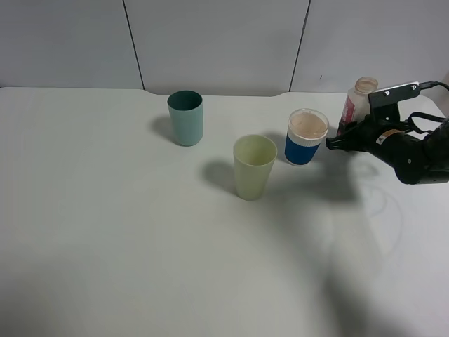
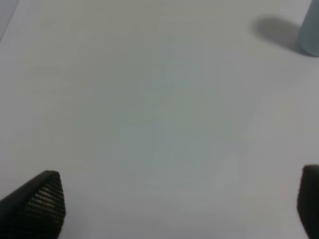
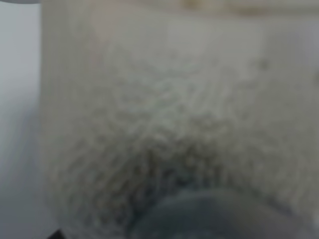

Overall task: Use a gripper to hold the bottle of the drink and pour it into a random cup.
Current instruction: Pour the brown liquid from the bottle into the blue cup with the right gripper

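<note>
On the high camera we see the bottle of the drink (image 1: pixel 359 100) standing upright at the far right of the white table (image 1: pixel 140 246). Its capless mouth is on top and its pink-red label faces us. The right gripper (image 1: pixel 338 140) reaches in from the right edge at the level of the bottle's lower body and hides its base, so we cannot tell whether the bottle rests on the table or is lifted. The dark fingertips poke out past the bottle toward the cup (image 1: pixel 306 139). The right wrist camera is filled with a blurred, translucent pale surface that we take to be the bottle (image 3: pixel 174 124) pressed close to the lens. No fingers show there, so we cannot tell whether the jaws are clamped on the bottle or only around it. The cup, white with a blue band, stands just beside the fingertips on their left, and its inside looks pinkish. A yellow-green tumbler (image 1: pixel 253 168) stands nearer to us and left of the cup, and a teal tumbler (image 1: pixel 185 119) stands further left and back. On the left wrist camera the left gripper (image 2: pixel 174 204) hangs over bare table with its ribbed fingertips (image 2: pixel 42 201) spread wide. It holds nothing, and the edge of the teal tumbler (image 2: pixel 311 30) shows in one corner.
</note>
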Action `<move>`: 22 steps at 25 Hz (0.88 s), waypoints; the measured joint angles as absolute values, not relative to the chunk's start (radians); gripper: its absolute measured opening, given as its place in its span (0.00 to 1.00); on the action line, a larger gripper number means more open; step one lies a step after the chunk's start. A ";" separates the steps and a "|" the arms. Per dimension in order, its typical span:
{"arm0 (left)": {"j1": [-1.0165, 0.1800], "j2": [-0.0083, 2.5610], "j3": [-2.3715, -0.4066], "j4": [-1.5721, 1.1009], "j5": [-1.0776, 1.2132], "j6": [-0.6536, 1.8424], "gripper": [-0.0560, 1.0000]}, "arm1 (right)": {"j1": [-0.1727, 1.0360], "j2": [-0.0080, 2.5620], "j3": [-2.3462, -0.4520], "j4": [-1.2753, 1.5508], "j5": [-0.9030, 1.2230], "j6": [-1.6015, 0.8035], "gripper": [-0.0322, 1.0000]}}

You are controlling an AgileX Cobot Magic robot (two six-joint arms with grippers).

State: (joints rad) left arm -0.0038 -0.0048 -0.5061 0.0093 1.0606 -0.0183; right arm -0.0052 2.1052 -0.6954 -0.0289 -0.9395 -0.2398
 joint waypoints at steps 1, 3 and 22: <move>-0.004 -0.005 -0.506 0.009 1.061 -0.018 0.93 | -0.005 2.105 -0.695 -0.029 -0.939 -0.240 0.38; -0.004 -0.005 -0.506 0.009 1.061 -0.018 0.93 | -0.005 2.105 -0.695 -0.029 -0.938 -0.240 0.38; -0.004 -0.005 -0.506 0.009 1.061 -0.018 0.93 | 0.042 1.695 -0.692 -0.075 -0.542 -0.149 0.38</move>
State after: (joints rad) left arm -0.0038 -0.0048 -0.5061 0.0093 1.0606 -0.0183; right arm 0.0424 1.6947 -0.6915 -0.0748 -0.5416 -0.1490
